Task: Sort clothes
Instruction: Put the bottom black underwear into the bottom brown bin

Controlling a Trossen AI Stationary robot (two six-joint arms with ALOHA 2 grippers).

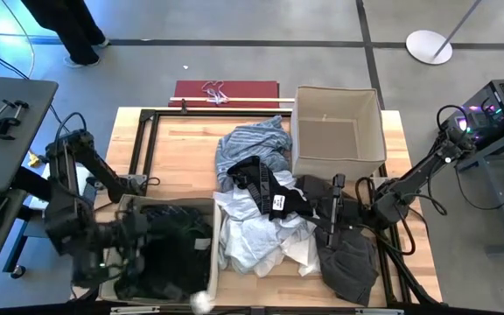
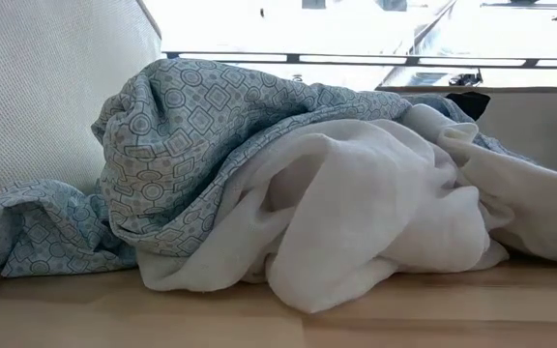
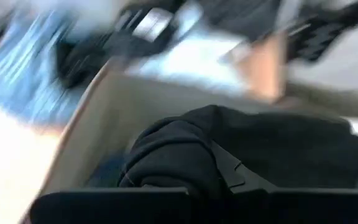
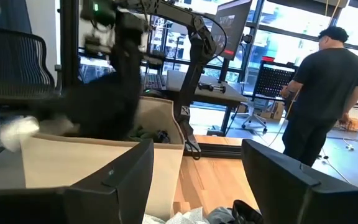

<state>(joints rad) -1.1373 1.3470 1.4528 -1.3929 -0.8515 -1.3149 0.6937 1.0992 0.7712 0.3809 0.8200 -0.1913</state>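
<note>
My left gripper (image 1: 138,229) is over the beige fabric box (image 1: 213,262) at the near left, shut on a dark garment (image 4: 101,99) that hangs down into the box. The box also holds other dark clothes (image 1: 160,254). A small white piece (image 4: 14,134) shows at the box's near rim. My right gripper (image 1: 333,210) is open and empty at the right side of the clothes pile. The pile holds a light blue patterned shirt (image 1: 252,144), a black piece (image 1: 265,184), white pieces (image 1: 261,241) and a charcoal grey piece (image 1: 348,262). My left gripper holds the dark garment by its upper end (image 4: 117,53) from above, fingers tilted well to the side. The garment hangs below the gripper, and its lower part reaches into the box (image 4: 86,162). Blur hides which part the fingers are on and how many layers they hold.
A second beige box (image 1: 374,131) stands open at the far right of the table. A red flat thing (image 1: 226,90) lies beyond the far edge. A black frame (image 1: 143,140) runs along the table's left part. A person (image 4: 322,93) stands in the room behind.
</note>
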